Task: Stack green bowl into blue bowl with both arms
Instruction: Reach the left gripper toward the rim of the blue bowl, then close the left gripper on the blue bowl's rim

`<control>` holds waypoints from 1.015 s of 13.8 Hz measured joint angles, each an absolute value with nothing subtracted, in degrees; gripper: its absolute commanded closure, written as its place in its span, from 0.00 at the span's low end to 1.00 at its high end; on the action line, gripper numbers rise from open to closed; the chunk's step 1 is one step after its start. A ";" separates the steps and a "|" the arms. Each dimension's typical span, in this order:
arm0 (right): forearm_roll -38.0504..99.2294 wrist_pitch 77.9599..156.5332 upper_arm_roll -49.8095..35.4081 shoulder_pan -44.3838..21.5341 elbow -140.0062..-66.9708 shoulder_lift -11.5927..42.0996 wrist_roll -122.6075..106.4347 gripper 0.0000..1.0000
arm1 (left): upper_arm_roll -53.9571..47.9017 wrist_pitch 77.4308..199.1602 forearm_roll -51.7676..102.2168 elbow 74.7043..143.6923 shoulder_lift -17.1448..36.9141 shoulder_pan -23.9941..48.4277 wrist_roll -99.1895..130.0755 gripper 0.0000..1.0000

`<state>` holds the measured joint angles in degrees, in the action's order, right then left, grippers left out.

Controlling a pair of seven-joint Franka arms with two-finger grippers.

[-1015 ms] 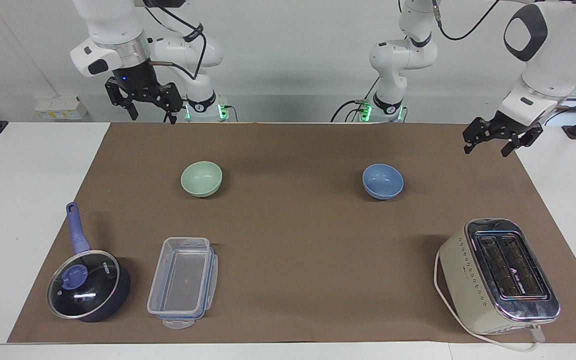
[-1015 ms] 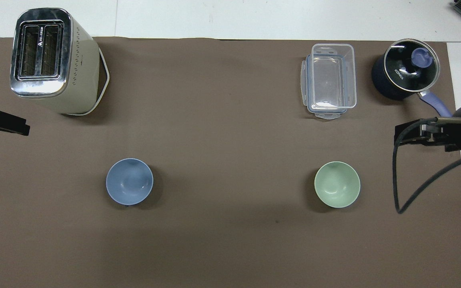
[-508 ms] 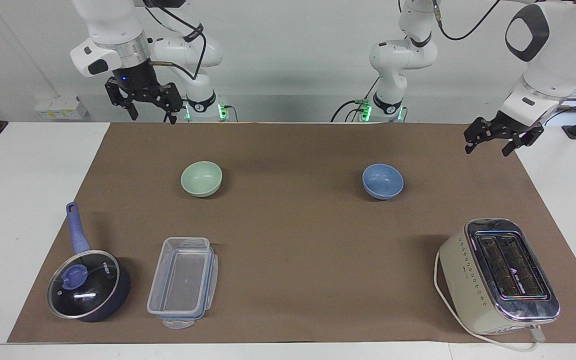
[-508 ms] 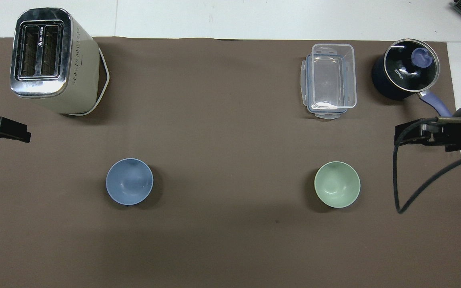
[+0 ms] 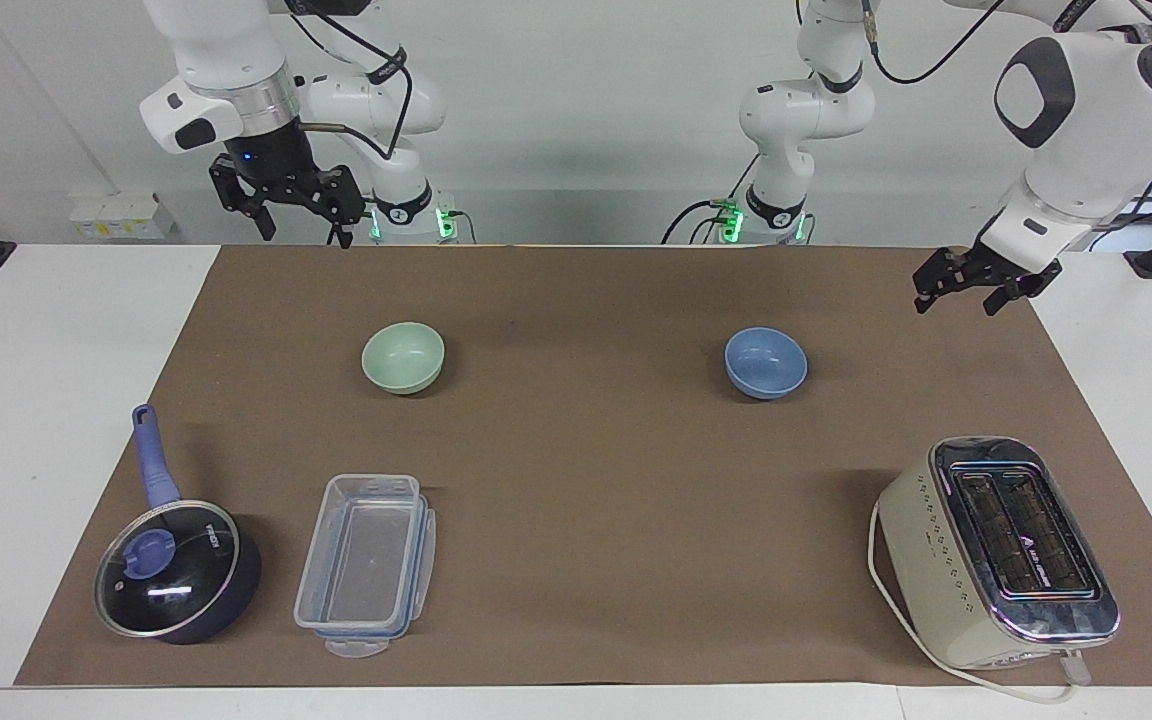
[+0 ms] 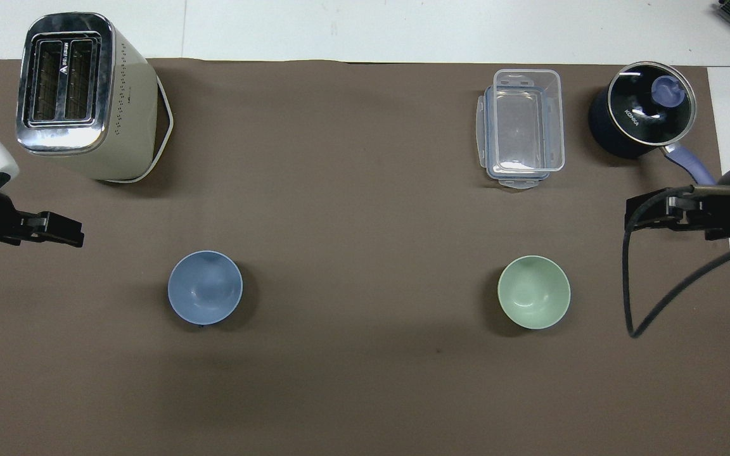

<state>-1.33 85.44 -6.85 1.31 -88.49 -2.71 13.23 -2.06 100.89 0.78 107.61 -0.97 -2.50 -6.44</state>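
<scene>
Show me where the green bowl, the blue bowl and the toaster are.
green bowl (image 5: 403, 357): facing view, inside of the bowl.
blue bowl (image 5: 765, 362): facing view, inside of the bowl.
toaster (image 5: 1021, 535): facing view, top face between the slots.

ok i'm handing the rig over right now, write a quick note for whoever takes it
Left gripper: open, holding nothing, up in the air over the mat at the left arm's end of the table.
Right gripper: open, holding nothing, raised over the mat at the right arm's end; this arm waits.
Green bowl and blue bowl: upright on the mat, well apart, green toward the right arm's end, blue toward the left arm's.
Done: nothing, neither bowl is gripped.
Left: pick up the green bowl and set it into the blue one.
</scene>
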 measured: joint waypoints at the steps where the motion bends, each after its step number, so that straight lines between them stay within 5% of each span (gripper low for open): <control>1: -1.33 85.44 -6.85 1.31 -88.49 -2.70 13.22 0.00 | -2.25 101.76 0.78 109.06 -0.98 -1.97 -6.44 0.00; 10: -1.33 85.44 -6.85 1.34 -88.49 -2.70 13.21 0.00 | -2.89 108.17 0.78 118.70 -2.22 6.55 -6.34 0.00; 14: -1.33 85.44 -6.85 1.35 -88.49 -2.70 13.21 0.00 | -2.93 118.01 0.85 128.16 -2.31 8.35 -2.50 0.00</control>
<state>-1.33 85.44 -6.85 1.35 -88.49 -2.70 13.21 -2.93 118.01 0.85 128.16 -2.31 8.35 -2.50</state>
